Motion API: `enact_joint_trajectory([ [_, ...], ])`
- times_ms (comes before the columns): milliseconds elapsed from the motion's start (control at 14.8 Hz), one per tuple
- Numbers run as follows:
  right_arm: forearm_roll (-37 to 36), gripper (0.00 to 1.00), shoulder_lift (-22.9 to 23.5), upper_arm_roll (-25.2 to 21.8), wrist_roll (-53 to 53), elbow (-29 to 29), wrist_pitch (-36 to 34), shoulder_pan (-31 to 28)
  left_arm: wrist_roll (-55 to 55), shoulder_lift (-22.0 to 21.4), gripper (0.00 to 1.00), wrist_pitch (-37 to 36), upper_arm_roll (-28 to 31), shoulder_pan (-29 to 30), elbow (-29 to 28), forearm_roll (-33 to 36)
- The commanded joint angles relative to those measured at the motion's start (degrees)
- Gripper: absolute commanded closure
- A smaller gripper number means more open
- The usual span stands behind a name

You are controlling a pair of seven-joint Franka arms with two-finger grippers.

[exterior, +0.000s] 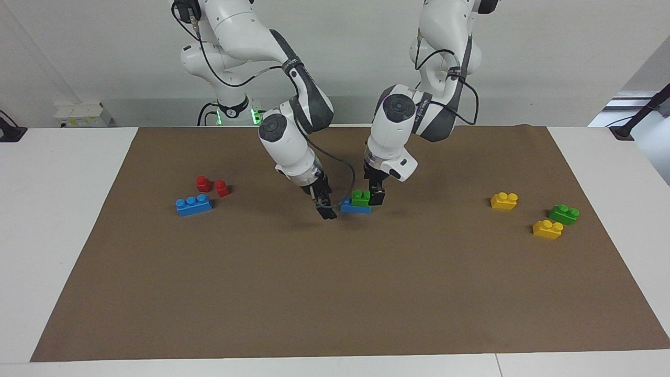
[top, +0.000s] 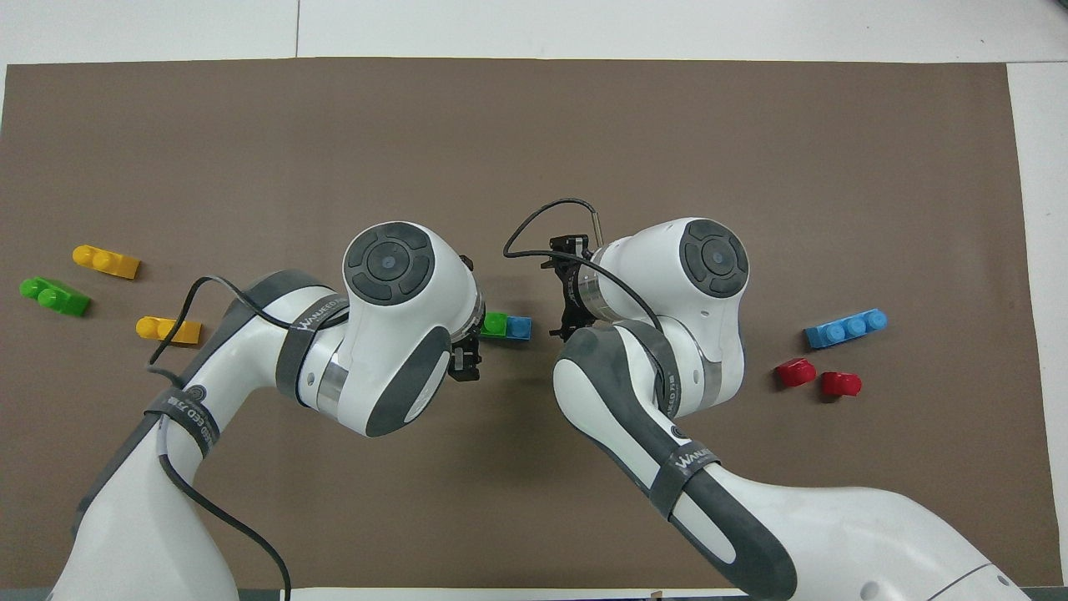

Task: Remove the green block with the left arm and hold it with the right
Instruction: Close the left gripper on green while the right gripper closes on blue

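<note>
A green block sits on one end of a short blue brick in the middle of the brown mat; both also show in the overhead view, the green block and the blue brick. My left gripper is above the green block's end toward the left arm's end of the table, not yet down at it. My right gripper is tilted and low beside the blue brick's free end, a small gap away. In the overhead view both wrists hide the fingertips.
A second green block and two yellow bricks lie toward the left arm's end. A long blue brick and two red pieces lie toward the right arm's end.
</note>
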Motion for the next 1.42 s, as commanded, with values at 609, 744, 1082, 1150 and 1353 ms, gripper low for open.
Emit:
enact_joint_trajectory([
  [609, 7.73, 0.00, 4.54, -0.09, -0.98, 0.40, 8.03, 4.41, -1.03, 0.37, 0.00, 1.10, 1.09, -1.16, -2.36, -0.02],
  [744, 8.53, 0.00, 4.63, -0.09, -0.98, 0.05, 8.74, 4.94, -1.12, 0.37, 0.00, 1.80, 1.09, -1.07, -2.72, -0.02],
  [1082, 11.51, 0.00, 4.54, -0.09, -1.07, -0.39, 9.01, 4.94, -0.94, 0.19, 0.00, 2.16, 1.09, -0.89, -3.33, -0.02],
  [1150, 11.87, 0.00, 4.54, -0.09, -0.98, -0.48, 9.18, 4.94, -0.85, 0.10, 0.00, 2.16, 1.09, -0.81, -3.77, -0.02],
  [1353, 11.87, 0.00, 4.45, -0.09, -1.16, -0.66, 8.57, 4.50, -0.59, 0.01, 0.00, 2.16, 1.09, -0.72, -3.86, -0.02],
])
